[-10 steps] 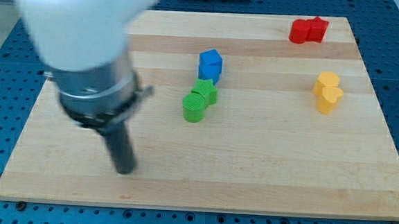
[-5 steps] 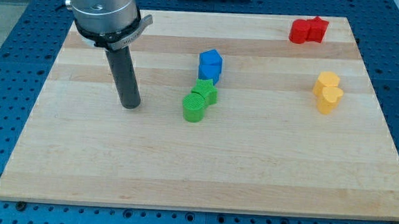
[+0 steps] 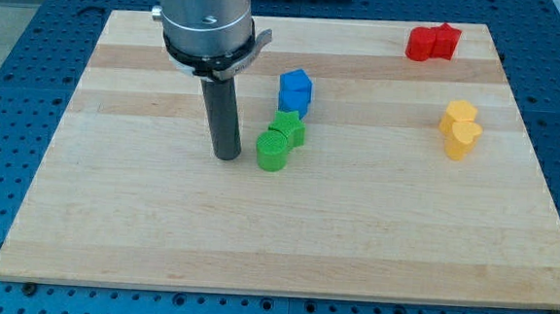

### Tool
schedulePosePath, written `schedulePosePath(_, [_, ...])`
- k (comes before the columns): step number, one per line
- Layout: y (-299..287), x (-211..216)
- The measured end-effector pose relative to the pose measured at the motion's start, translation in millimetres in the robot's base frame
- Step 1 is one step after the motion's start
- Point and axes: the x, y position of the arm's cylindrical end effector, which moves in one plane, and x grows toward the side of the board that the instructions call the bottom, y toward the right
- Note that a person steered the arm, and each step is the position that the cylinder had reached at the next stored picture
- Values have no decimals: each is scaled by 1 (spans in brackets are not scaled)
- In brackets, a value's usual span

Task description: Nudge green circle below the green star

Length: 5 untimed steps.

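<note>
My tip (image 3: 226,156) sat just left of green circle (image 3: 272,152); green star (image 3: 288,128) and blue cube (image 3: 295,91) crowded its upper right.

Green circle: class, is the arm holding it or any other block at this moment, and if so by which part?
Nothing is held. My tip rests on the board just to the view's left of the green circle, a small gap apart.

The board (image 3: 111,215) is pale wood with lighter and darker stripes, on a blue dotted table (image 3: 2,82). The circle (image 3: 273,151) and star (image 3: 289,128) are green, the cube (image 3: 295,91) blue. Two blocks (image 3: 433,42) are red, two (image 3: 460,129) yellow. My tip (image 3: 226,156) is dark grey.
</note>
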Motion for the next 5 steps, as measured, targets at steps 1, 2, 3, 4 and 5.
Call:
schedulePosePath(1, [25, 0])
schedulePosePath(2, [26, 0])
schedulePosePath(3, [26, -1])
schedulePosePath(4, [26, -1])
schedulePosePath(5, [30, 4])
